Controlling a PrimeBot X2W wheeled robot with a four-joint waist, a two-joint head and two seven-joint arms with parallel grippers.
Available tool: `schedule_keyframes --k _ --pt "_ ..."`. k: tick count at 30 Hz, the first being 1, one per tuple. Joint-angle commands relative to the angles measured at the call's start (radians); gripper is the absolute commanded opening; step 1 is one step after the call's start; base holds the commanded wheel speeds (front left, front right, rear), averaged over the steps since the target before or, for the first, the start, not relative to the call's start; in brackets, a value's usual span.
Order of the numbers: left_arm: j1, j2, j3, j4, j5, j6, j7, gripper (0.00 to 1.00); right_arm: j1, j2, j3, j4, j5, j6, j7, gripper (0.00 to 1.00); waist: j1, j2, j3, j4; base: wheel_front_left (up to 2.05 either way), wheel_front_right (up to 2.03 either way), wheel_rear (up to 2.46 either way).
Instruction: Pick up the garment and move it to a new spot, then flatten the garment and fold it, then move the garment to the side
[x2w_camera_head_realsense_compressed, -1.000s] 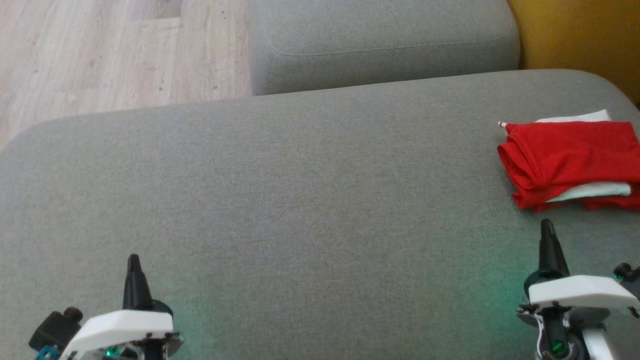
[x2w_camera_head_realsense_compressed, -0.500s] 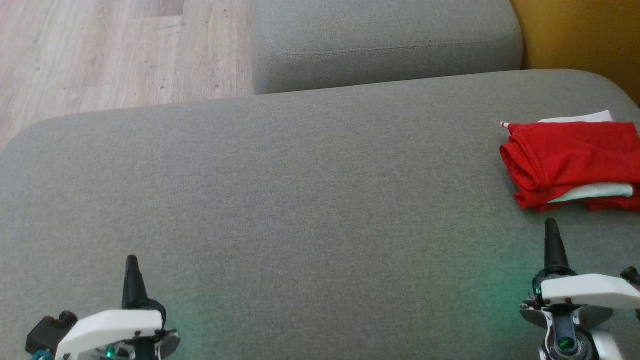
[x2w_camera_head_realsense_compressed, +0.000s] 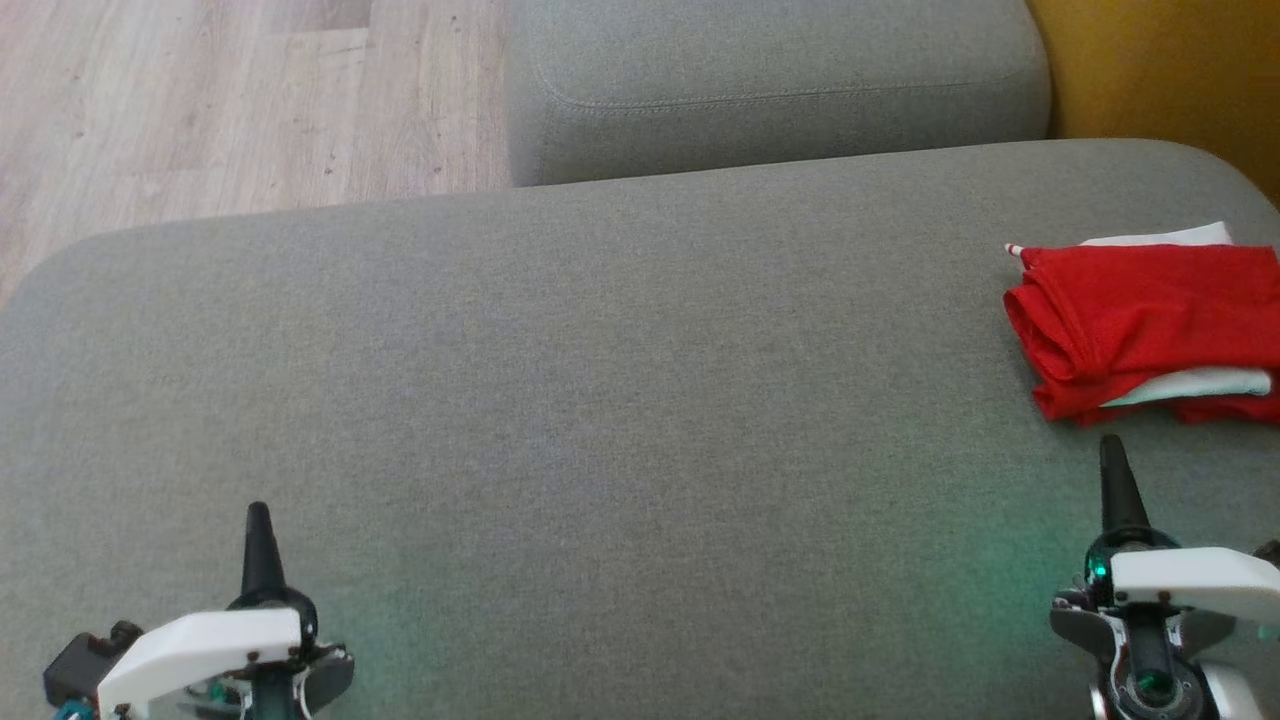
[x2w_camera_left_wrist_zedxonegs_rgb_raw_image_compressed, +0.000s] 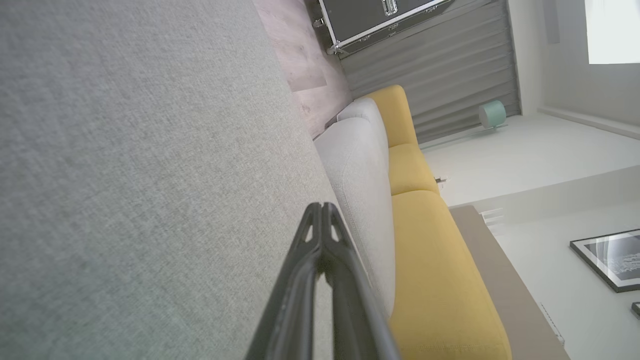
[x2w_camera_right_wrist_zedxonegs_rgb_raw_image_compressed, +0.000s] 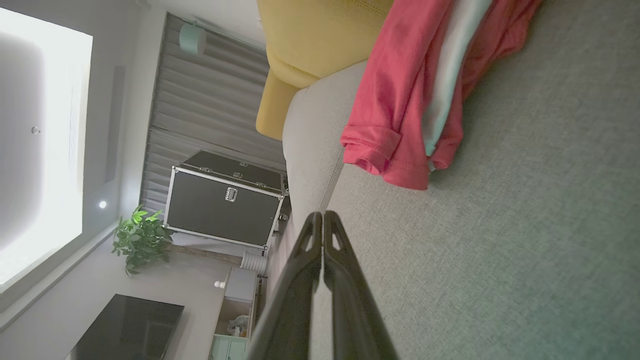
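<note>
The garment is red with white parts, folded into a compact stack at the right edge of the grey cushion. The right wrist view has the garment ahead of the fingertips, apart from them. My right gripper hovers just in front of it, shut and empty, tips pressed together. At the lower left my left gripper is shut too, holding nothing, over bare cushion.
A second grey cushion lies beyond the main one, with wooden floor at the upper left. A yellow sofa borders the right side. A black case and a plant stand farther off.
The head view has shifted slightly. Both grippers have barely moved. The garment lies as before.
</note>
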Motion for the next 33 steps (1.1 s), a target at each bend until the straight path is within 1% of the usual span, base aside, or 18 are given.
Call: schedule_keyframes --k 1,33 --pt "-0.05 0.008 0.034 -0.035 -0.03 -0.008 0.011 0.0 -0.052 -0.004 0.011 -0.04 0.037 0.002 0.011 0.0 -0.0001 0.0 0.0 0.001 0.0 0.0 0.0" --pt "-0.072 0.011 0.08 -0.047 -0.339 -0.034 0.104 0.0 -0.057 -0.005 -0.017 -0.074 0.393 0.002 0.102 0.0 -0.0001 0.0 0.006 0.012 0.0 0.0 0.0"
